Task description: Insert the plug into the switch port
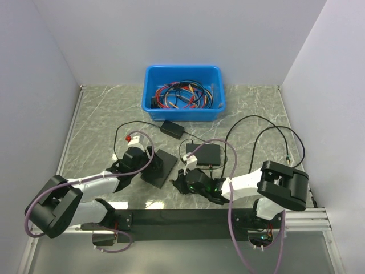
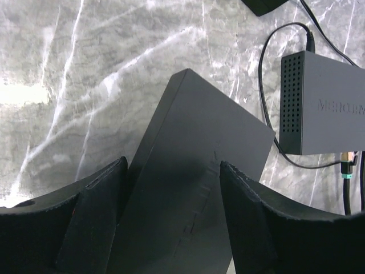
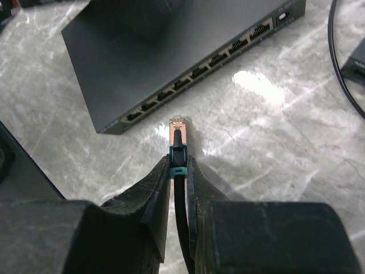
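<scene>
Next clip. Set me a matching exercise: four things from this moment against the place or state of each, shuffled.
Things:
1. plug
2. switch
3. blue bin
4. left gripper

Places or states:
A. at the far edge of the table, holding loose cables
B. open, straddling the switch
C. clamped in the right gripper, tip toward the ports
D. lying on the table, port row facing the plug

Pairs: 1-C, 2-D, 3-A, 4-B

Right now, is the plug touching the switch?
Apart. Right wrist view: the plug sits short of the switch, with bare table showing between tip and ports.
</scene>
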You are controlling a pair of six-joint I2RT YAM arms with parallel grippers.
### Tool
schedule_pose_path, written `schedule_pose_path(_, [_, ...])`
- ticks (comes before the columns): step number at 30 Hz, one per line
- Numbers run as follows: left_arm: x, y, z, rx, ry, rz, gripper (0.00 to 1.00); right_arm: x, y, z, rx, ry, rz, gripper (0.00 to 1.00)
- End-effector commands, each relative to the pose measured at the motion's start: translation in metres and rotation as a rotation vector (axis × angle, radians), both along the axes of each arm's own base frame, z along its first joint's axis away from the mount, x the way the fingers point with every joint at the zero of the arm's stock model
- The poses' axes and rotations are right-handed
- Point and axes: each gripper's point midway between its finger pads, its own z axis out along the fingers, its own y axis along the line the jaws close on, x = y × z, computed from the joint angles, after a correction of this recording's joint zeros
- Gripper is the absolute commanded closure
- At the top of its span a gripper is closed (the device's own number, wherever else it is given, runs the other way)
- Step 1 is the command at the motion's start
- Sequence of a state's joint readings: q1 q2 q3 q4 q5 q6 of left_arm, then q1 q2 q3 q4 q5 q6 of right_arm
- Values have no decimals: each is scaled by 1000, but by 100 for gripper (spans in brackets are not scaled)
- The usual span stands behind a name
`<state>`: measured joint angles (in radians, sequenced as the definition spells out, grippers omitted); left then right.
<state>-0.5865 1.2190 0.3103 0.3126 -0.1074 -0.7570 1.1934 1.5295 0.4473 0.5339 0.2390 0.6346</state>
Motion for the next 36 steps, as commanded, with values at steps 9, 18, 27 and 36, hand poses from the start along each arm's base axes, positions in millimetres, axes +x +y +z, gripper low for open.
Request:
schedule_pose_path(9, [-3,-12,7,-62,-44,-32,31,15,23,24,73,-67,-31,100])
schedule_pose_path(18, [-4,-16,3,-58,-33,-40,32,19,23,30,78,-87,-39,100])
schedule_pose_path(27, [-3,-16,5,-39,-39,-40,33,19,23,32,89,-95,-41,100])
schedule_pose_path(36, [-3,-16,0,-34,-27,-39,33,17,23,45,132,-113,-31,100])
